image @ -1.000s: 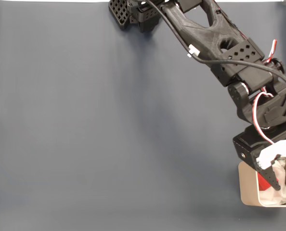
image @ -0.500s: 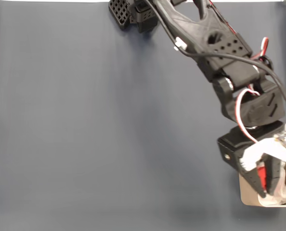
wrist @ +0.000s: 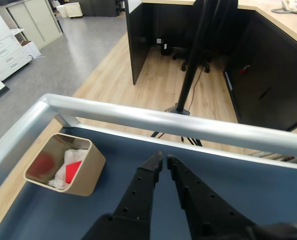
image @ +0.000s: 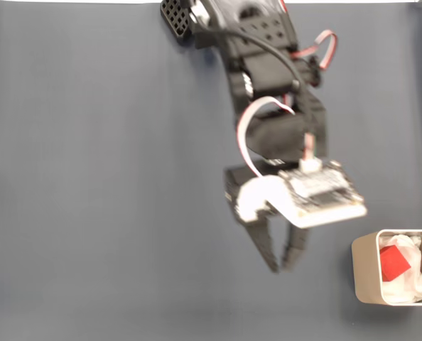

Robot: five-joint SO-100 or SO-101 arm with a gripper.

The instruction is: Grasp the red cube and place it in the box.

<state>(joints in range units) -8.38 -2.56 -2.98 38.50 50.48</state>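
1. In the fixed view, the gripper (image: 285, 267) hung over bare blue-grey tabletop (image: 104, 185), left of the box (image: 364, 273) and clear of it.
2. Gripper state: the two black fingers were nearly closed, tips a narrow gap apart, with nothing between them (confirmed in the wrist view (wrist: 163, 161), where the tips almost met over blue surface).
3. The red cube (image: 393, 263) lay inside the box, resting on crumpled white padding (image: 410, 280), toward the box's left half in the fixed view.
4. Wrist view: the box (wrist: 85, 172) sat at lower left, well apart from the fingers; the red cube (wrist: 72, 171) showed as a red patch against the white padding (wrist: 71, 161) (a blurred reddish reflection appeared on the inner wall to its left).
5. The box stood at the right edge of the fixed view, partly cut off by the frame; walls beige, corners rounded.
6. The arm (image: 268, 85) ran from the top of the fixed view downward, with red and white wires looped along it and a white camera board (image: 317, 195) mounted at the wrist (image slightly motion-blurred).
7. A silver metal rail (wrist: 153, 117) bordered the tabletop in the wrist view; wooden floor (wrist: 153, 85) and dark office partitions lay beyond.
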